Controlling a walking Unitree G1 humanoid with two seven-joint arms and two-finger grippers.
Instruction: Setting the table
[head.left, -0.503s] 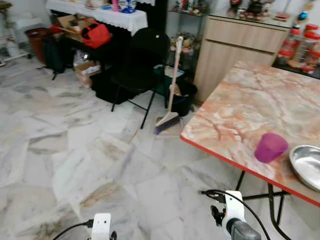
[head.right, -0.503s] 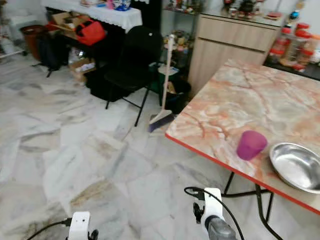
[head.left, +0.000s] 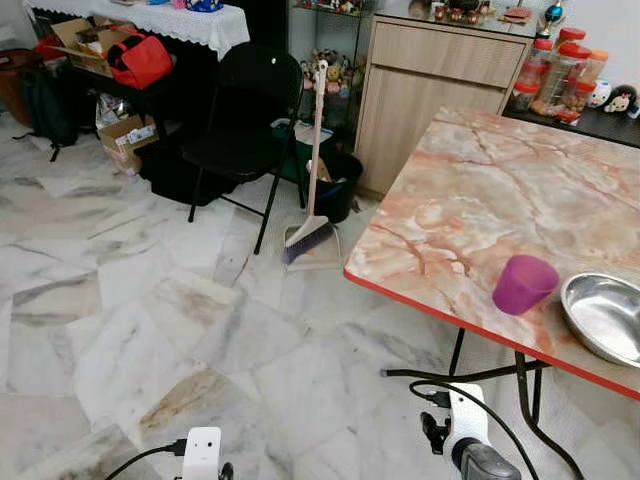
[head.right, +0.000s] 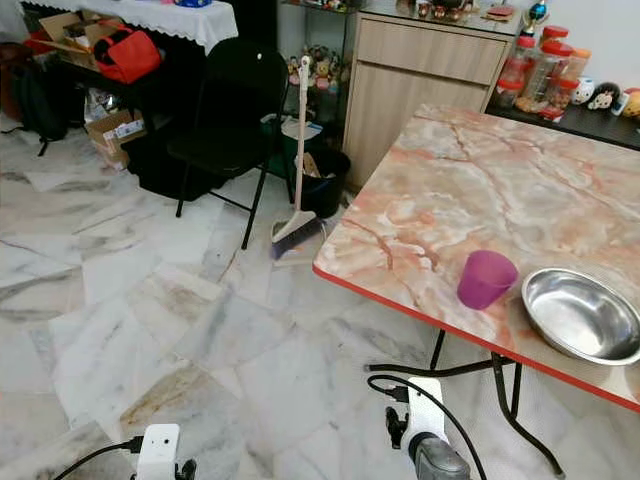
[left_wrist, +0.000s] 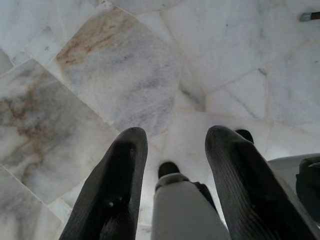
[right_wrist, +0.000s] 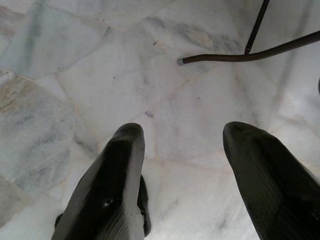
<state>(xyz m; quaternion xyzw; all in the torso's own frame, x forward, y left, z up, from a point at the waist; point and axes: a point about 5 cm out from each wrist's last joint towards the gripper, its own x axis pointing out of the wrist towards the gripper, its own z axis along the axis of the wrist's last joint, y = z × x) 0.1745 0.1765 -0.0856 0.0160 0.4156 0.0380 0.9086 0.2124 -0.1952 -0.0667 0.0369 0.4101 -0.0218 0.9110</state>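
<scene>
On table (head.left: 480, 200), purple cup (head.left: 524, 284) upright, steel bowl (head.left: 606, 316) beside

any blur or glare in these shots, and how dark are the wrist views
Eye views: sharp and evenly lit, with only a soft sheen on the steel bowl beside the purple cup on the table. Left wrist view: bright marble floor, and the left gripper fingers look soft up close. Right wrist view: equally bright, with the right gripper fingers open and slightly blurred.
</scene>
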